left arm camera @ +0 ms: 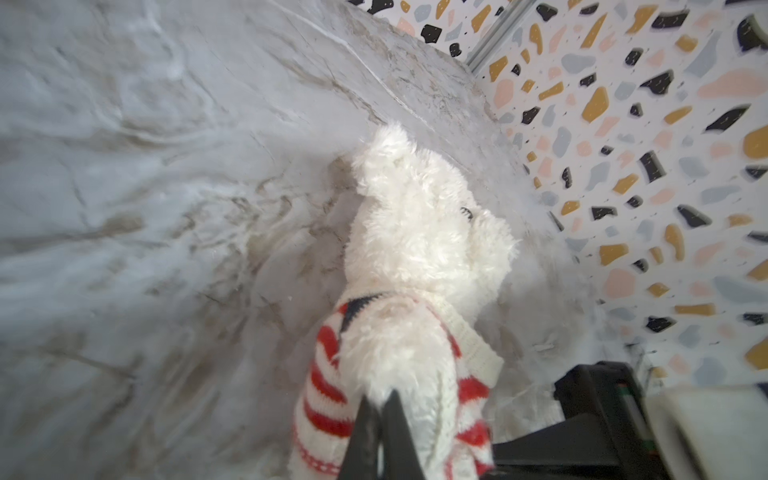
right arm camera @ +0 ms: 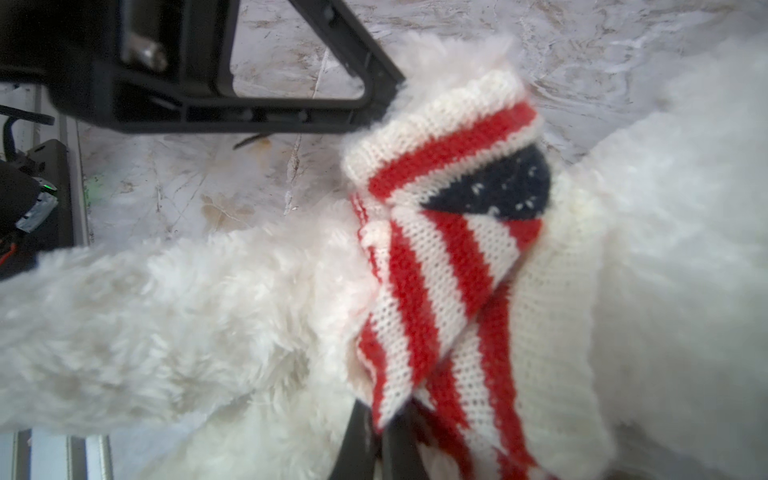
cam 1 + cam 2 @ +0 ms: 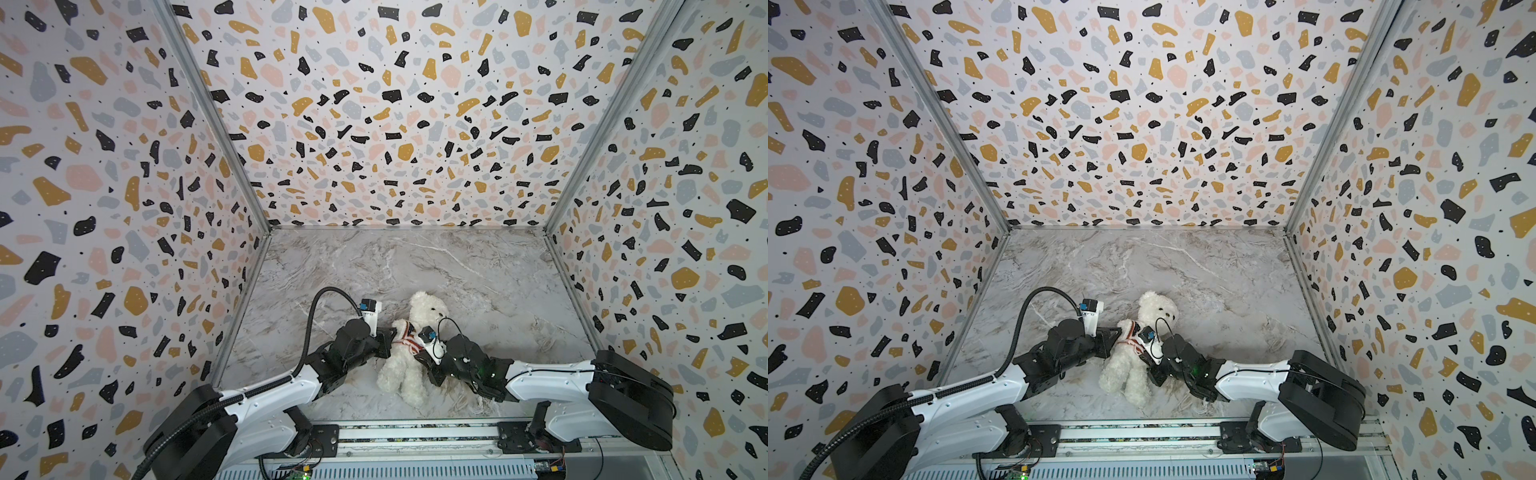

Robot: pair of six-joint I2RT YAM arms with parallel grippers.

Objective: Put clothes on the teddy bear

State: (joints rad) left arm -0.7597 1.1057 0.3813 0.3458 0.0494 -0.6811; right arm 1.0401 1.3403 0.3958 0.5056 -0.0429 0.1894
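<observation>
Left hand (image 1: 380, 405) closed, right hand (image 2: 374, 419) closed, arms angled inward

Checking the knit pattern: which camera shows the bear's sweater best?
The right wrist view: the sweater is close up, with its red and white stripes and a navy dotted patch clear. The left wrist view shows only part of its stripes on the bear; both top views show it small and partly hidden.
</observation>
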